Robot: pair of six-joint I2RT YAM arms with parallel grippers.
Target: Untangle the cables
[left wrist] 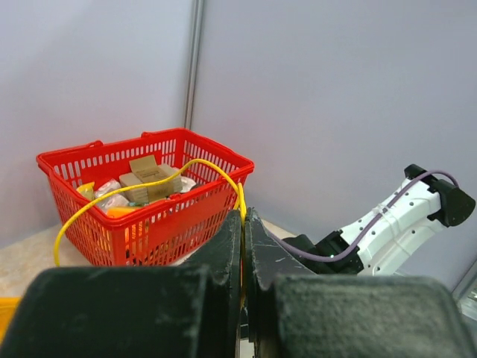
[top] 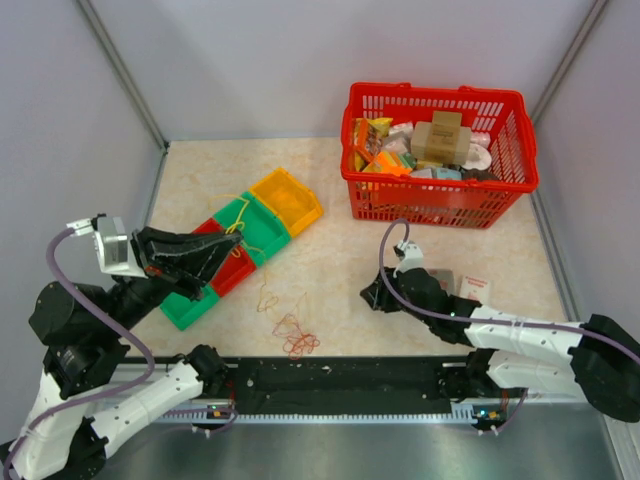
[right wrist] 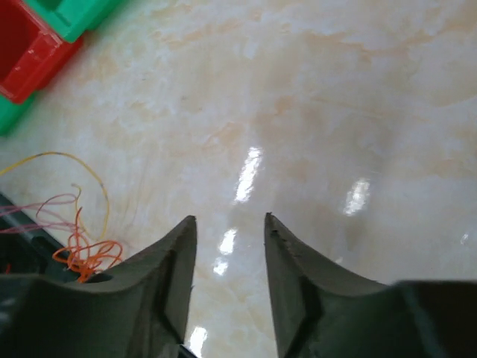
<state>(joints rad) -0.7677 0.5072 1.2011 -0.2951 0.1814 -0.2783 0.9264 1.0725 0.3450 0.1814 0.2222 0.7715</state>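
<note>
The cables are thin wiry loops. An orange and reddish tangle [top: 292,337] lies on the table near the front rail and also shows at the left of the right wrist view [right wrist: 83,252]. A yellow cable [top: 240,226] runs up over the colour bins. My left gripper [top: 222,256] is raised over the bins and shut on the yellow cable [left wrist: 141,184], which arcs out from between the fingers [left wrist: 227,246]. My right gripper [top: 372,296] is open and empty, low over bare table to the right of the tangle [right wrist: 229,218].
A row of colour bins lies diagonally at the left: orange [top: 288,198], green [top: 256,220], red [top: 232,270], green [top: 190,310]. A red basket [top: 440,212] full of packets stands at the back right [left wrist: 160,220]. A white packet [top: 472,288] lies beside the right arm.
</note>
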